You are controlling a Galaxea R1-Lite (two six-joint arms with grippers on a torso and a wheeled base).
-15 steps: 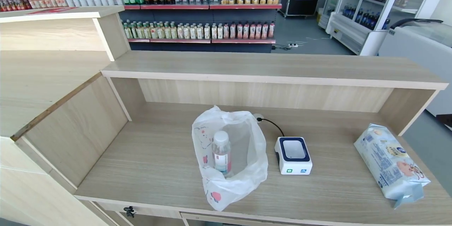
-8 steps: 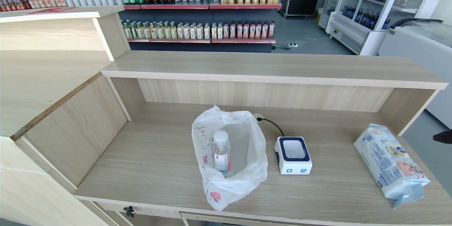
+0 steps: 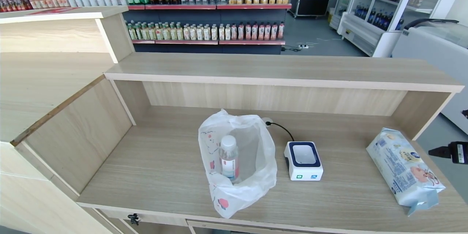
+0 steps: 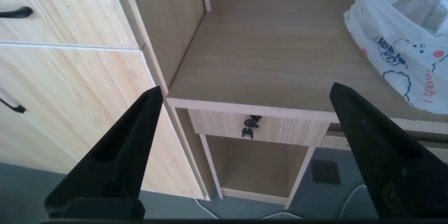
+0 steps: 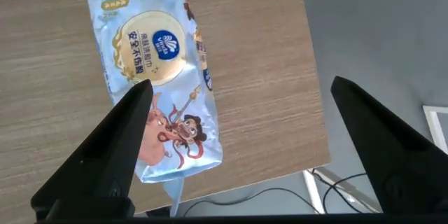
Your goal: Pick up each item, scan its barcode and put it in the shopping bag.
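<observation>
**soft packet on the right – grip it across the middle**

the bottle (image 3: pixel 229 157) stands upright inside the shopping bag (image 3: pixel 252 175), so i take the item left to handle to be the blue-and-white tissue packet (image 3: pixel 404 170). it lies flat at the right end of the counter (image 3: pixel 164 168), well apart from the scanner (image 3: pixel 303 160), which sits just beside the bag.

my right gripper (image 5: pixel 241 91) hangs above the packet's near end and the counter's edge, jaws spread wide with nothing between them. the left gripper (image 4: pixel 246 91) is higher up, by the counter's front left corner, also spread wide and empty.

i'd expect the packet to be light, with a thin glossy film that crinkles and could slip under the pads. the tissues inside may crush, so i'd close gently. i'd take it across its narrow width near the middle, where the body is full, and not by the flat crimped tail at the near end, which would let it swing and fold. no barcode shows on the upper face – my guess is it's underneath, so the hold should leave that side free to turn toward the scanner window. the bag is thin and floppy with its mouth open, so the packet should go in end first, beside the bottle.
</observation>
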